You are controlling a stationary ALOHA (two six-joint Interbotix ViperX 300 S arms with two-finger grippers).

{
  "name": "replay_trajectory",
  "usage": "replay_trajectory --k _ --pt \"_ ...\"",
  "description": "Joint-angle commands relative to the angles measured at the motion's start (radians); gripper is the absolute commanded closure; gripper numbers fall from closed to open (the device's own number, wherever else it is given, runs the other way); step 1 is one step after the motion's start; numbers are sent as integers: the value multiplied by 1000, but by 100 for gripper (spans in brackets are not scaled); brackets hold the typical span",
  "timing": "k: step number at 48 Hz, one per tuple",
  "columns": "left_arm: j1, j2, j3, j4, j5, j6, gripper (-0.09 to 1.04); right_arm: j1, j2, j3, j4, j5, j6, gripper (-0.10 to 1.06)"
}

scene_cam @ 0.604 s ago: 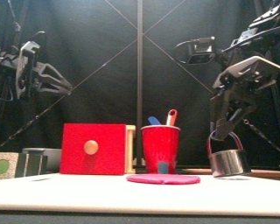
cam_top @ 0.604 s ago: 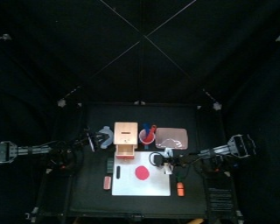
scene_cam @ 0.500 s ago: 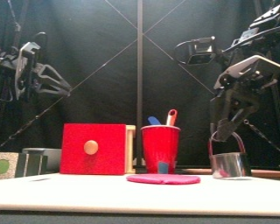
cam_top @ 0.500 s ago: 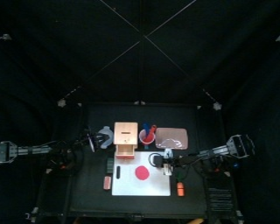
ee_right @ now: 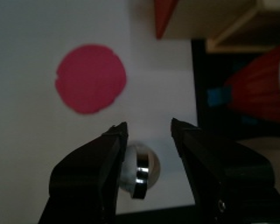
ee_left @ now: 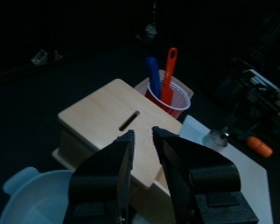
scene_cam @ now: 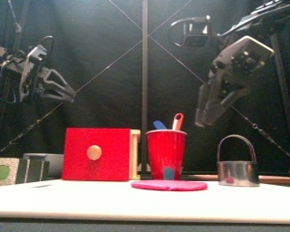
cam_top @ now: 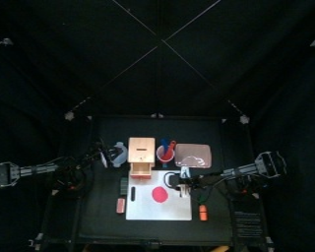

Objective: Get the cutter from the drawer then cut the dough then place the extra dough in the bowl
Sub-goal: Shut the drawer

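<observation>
1. Cutter (scene_cam: 237, 169): round metal ring with a wire handle. It stands upright on the white board (cam_top: 173, 213), at about 2 o'clock from the dough and apart from it. Nothing touches it.
2. Dough (cam_top: 157, 196): flat red-pink disc, lying whole near the middle of the board.
3. Right gripper (ee_right: 147, 129): hangs in the air above and to the left of the cutter and clear of its handle. The jaws are spread wide and hold nothing. In the wrist view the cutter's rim shows between them.
4. Wooden box (cam_top: 143, 150): at 11 o'clock from the dough, just behind the board. Its red drawer front (scene_cam: 97, 154) faces the table's front edge.
5. Red cup (scene_cam: 167, 151): at 12 o'clock from the dough, just beside the box at its 3 o'clock. It holds a blue knife (ee_left: 154, 75) and a red knife (ee_left: 171, 63), both standing upright.
6. Pink tray (cam_top: 196, 156): at 1 o'clock from the dough, on the far side of the cup from the box.
7. Bowl (ee_left: 17, 198): pale blue-grey, at 9 o'clock from the box.
8. Orange toy (cam_top: 200, 210): at 4 o'clock from the dough, by the board's right edge.
9. Left gripper (ee_left: 143, 133): held high at 9 o'clock from the box, above the bowl's side of the table. The jaws are a narrow gap apart and hold nothing.
</observation>
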Motion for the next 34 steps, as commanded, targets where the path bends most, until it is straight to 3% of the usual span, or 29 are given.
replay_trajectory --k 1,9,26,34 --pt "67 52 -112 51 86 6 28 -25 9 -32 26 -147 2 17" --pt "101 158 -212 181 121 5 30 -61 49 -38 52 -279 2 20" --pt "86 434 -451 411 173 6 30 -64 176 -100 67 -296 -9 50" --pt "83 557 -594 532 296 8 30 -60 232 -138 72 -301 0 51"
